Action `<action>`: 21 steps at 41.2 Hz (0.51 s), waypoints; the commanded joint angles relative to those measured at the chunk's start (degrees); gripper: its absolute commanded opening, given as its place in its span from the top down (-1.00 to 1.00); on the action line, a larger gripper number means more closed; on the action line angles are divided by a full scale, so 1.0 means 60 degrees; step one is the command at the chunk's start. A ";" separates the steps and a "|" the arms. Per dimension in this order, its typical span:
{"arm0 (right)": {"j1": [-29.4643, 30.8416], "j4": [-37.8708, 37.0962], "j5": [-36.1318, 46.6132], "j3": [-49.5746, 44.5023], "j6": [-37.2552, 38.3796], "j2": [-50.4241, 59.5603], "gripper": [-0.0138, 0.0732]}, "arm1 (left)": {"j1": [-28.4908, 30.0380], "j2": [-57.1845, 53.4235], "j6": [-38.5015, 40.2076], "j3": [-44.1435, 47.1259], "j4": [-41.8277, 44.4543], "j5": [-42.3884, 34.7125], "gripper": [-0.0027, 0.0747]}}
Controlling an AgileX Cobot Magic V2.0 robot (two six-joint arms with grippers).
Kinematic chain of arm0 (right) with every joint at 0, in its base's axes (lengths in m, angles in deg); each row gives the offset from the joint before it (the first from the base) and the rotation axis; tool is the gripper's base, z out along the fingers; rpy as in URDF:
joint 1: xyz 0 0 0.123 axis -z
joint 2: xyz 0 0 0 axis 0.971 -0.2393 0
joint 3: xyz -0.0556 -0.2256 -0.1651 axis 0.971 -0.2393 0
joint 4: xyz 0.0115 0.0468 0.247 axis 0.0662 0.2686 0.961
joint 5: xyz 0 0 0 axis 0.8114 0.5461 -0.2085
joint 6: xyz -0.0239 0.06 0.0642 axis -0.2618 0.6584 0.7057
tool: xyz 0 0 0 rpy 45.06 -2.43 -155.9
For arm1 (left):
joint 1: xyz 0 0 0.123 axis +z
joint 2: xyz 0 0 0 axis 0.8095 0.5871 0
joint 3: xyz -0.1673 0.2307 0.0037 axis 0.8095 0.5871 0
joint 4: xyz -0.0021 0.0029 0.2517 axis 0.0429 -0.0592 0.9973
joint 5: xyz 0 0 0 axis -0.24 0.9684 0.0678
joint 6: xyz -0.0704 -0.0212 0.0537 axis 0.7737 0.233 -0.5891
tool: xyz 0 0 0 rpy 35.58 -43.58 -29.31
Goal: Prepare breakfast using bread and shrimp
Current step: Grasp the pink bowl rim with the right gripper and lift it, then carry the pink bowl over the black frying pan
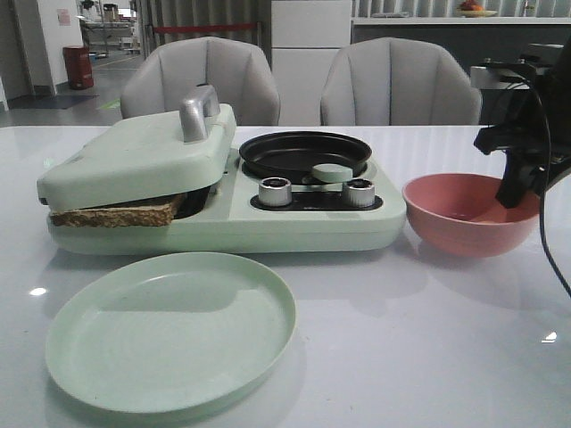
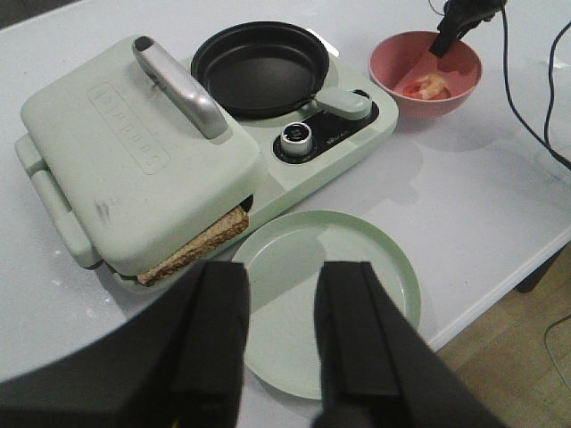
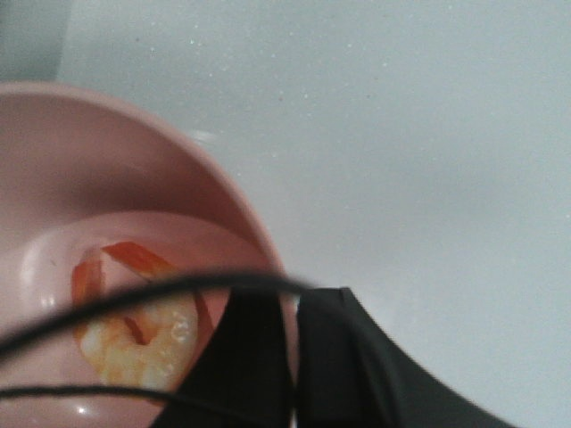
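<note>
Where bread (image 1: pixel 116 214) sits pressed, one shrimp (image 2: pixel 428 86) lies in bowl (image 1: pixel 446 230).

White glossy table (image 1: pixel 428 357) spans the foreground; small bright light reflections show on its surface. Two grey padded chairs with vertical stitched channels stand behind the far edge, the left chair (image 1: pixel 201 80) and the right chair (image 1: pixel 397 82) side by side. Between them, further back, a white cabinet (image 1: pixel 310 49). Upper right, a white shelf (image 1: pixel 446 19) carries a small dish of fruit, detail unclear. Upper left, a red bin (image 1: pixel 78 67) stands on grey floor (image 1: pixel 98 98). Wood-toned flooring (image 2: pixel 508 357) appears beside the table edge in the left wrist view.
</note>
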 commanded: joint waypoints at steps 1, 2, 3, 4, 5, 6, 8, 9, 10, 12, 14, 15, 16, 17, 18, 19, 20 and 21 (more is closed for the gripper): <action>-0.0025 0.0130 0.0163 0.0297 -0.0082 0.1129 0.78 | -0.0076 -0.0006 0.0074 -0.0277 -0.0046 -0.0742 0.21; -0.0026 0.0130 0.0196 0.0297 -0.0082 0.1245 0.78 | -0.0076 -0.0006 0.0074 -0.0277 -0.0046 -0.0742 0.21; -0.0034 0.0120 0.0246 0.0297 -0.0082 0.1367 0.78 | -0.0076 -0.0006 0.0074 -0.0277 -0.0046 -0.0742 0.21; -0.0061 0.0120 0.0310 0.0297 -0.0082 0.1543 0.78 | -0.0076 -0.0006 0.0074 -0.0277 -0.0046 -0.0742 0.21; -0.0072 0.0120 0.0393 0.0297 -0.0082 0.1722 0.78 | -0.0076 -0.0006 0.0074 -0.0277 -0.0046 -0.0742 0.21; -0.0097 0.0106 0.0466 0.0297 -0.0082 0.1815 0.78 | -0.0076 -0.0006 0.0074 -0.0277 -0.0046 -0.0742 0.21; -0.0206 0.0037 0.0654 0.0297 -0.0082 0.2175 0.78 | -0.0076 -0.0006 0.0074 -0.0277 -0.0046 -0.0742 0.21; -0.0268 -0.0029 0.0776 0.0297 -0.0082 0.2307 0.78 | -0.0076 -0.0006 0.0074 -0.0277 -0.0046 -0.0742 0.21; -0.0372 -0.0099 0.0871 0.0297 -0.0082 0.2478 0.78 | -0.0076 -0.0006 0.0074 -0.0277 -0.0046 -0.0742 0.21; -0.0591 -0.0314 0.1091 0.0297 -0.0082 0.2743 0.78 | -0.0076 -0.0006 0.0074 -0.0277 -0.0046 -0.0742 0.21; -0.0830 -0.0577 0.1318 0.0297 -0.0082 0.2934 0.78 | -0.0076 -0.0006 0.0074 -0.0277 -0.0046 -0.0742 0.21; -0.1001 -0.0686 0.1420 0.0297 -0.0082 0.3036 0.77 | -0.0076 -0.0006 0.0074 -0.0277 -0.0046 -0.0742 0.21; -0.1133 -0.0808 0.1567 0.0297 -0.0082 0.3111 0.77 | -0.0076 -0.0006 0.0074 -0.0277 -0.0046 -0.0742 0.21; -0.1321 -0.0889 0.1677 0.0297 -0.0082 0.3180 0.75 | -0.0076 -0.0006 0.0074 -0.0277 -0.0046 -0.0742 0.21; -0.1513 -0.1012 0.1837 0.0297 -0.0082 0.3245 0.75 | -0.0076 -0.0006 0.0074 -0.0277 -0.0046 -0.0742 0.21; -0.1652 -0.1126 0.1998 0.0297 -0.0082 0.3254 0.76 | -0.0076 -0.0006 0.0074 -0.0277 -0.0046 -0.0742 0.21; -0.1790 -0.1189 0.2089 0.0297 -0.0082 0.3279 0.76 | -0.0076 -0.0006 0.0074 -0.0277 -0.0046 -0.0742 0.21; -0.1975 -0.1311 0.2267 0.0297 -0.0072 0.3280 0.76 | -0.0076 -0.0006 0.0074 -0.0277 -0.0046 -0.0742 0.21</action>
